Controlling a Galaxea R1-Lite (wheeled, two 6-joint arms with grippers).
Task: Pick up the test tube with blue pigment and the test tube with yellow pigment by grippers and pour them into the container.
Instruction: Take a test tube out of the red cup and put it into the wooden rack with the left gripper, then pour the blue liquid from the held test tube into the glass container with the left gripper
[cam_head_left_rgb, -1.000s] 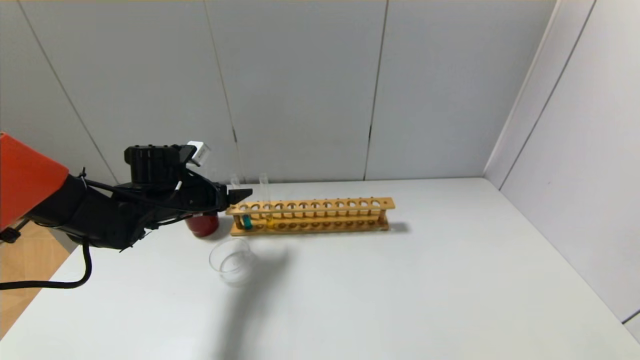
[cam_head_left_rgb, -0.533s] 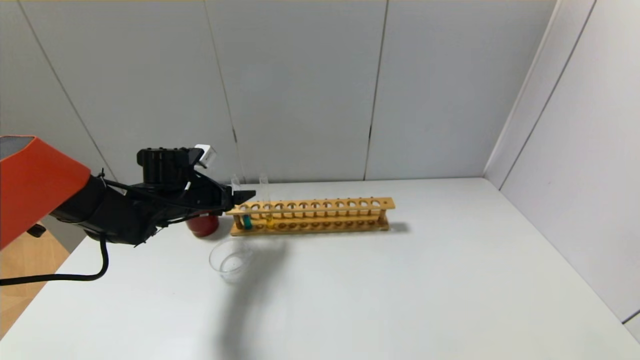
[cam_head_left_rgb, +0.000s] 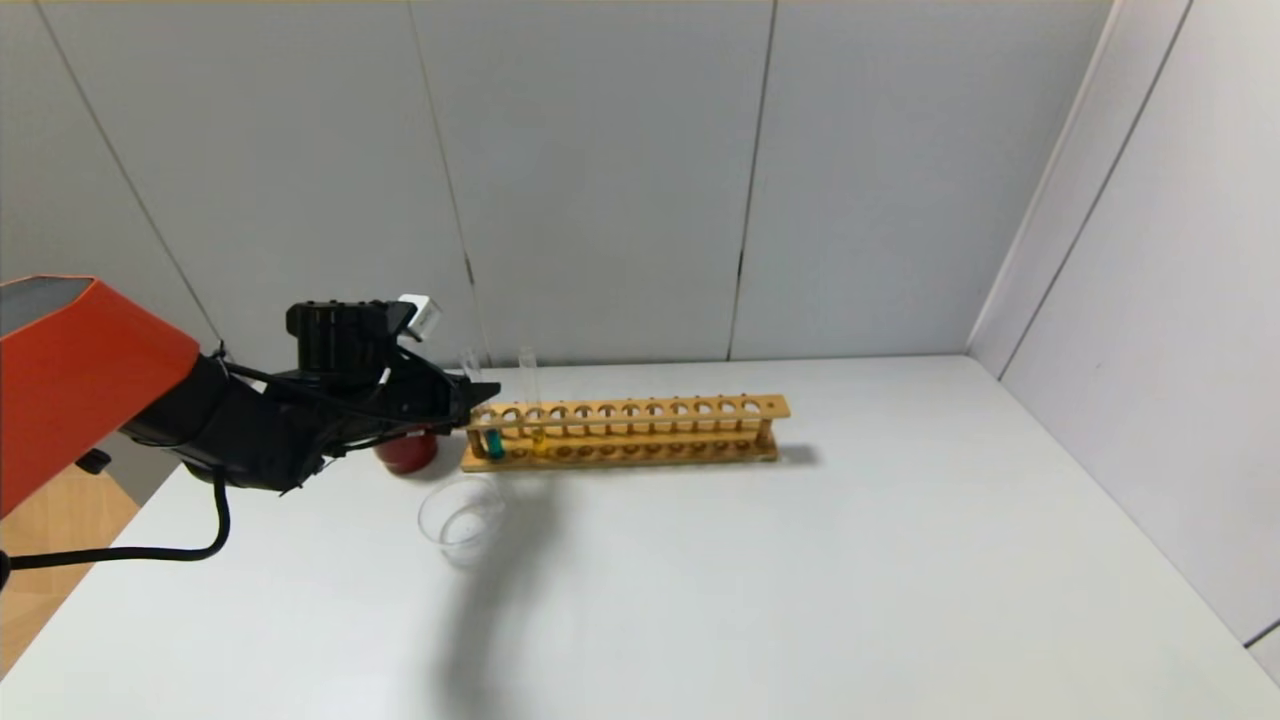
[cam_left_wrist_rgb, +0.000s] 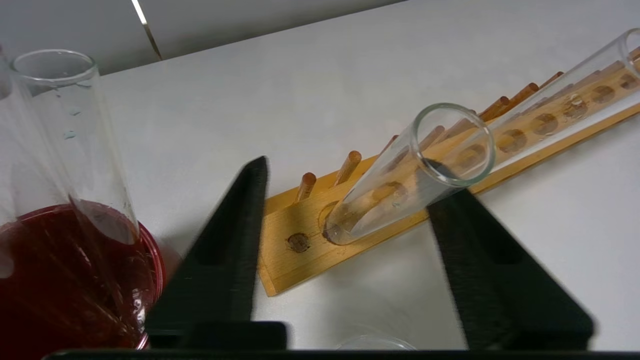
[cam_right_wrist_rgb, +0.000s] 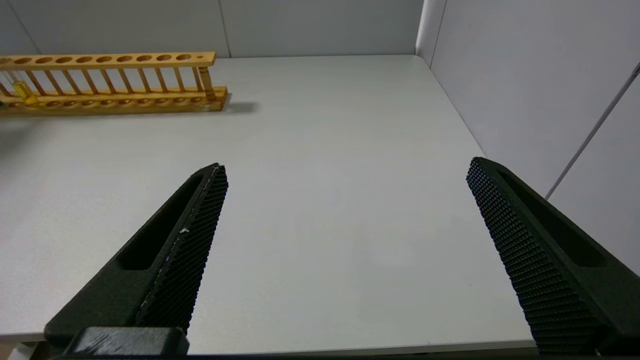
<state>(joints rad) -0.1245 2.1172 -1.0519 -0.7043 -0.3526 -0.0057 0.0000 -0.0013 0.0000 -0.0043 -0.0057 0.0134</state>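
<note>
The test tube with blue pigment (cam_head_left_rgb: 492, 441) stands in the first hole at the left end of the wooden rack (cam_head_left_rgb: 640, 410). The test tube with yellow pigment (cam_head_left_rgb: 539, 438) stands two holes to its right. My left gripper (cam_head_left_rgb: 482, 398) is closing at the rack's left end. In the left wrist view the left gripper (cam_left_wrist_rgb: 350, 180) has the first-hole tube (cam_left_wrist_rgb: 400, 180) between its jaws, close to one jaw, and its tint does not show. The container (cam_head_left_rgb: 461, 518) sits on the table in front of the rack. My right gripper (cam_right_wrist_rgb: 345, 167) is open and empty over bare table.
A dark red cup (cam_head_left_rgb: 405, 450) stands just left of the rack, behind my left gripper. In the left wrist view another clear tube (cam_left_wrist_rgb: 55, 130) stands at the cup (cam_left_wrist_rgb: 75, 280). Grey walls close the back and right side.
My left arm has reached farther forward and the gripper has dropped slightly onto the rack's left end. The tubes, rack and container have not moved.
</note>
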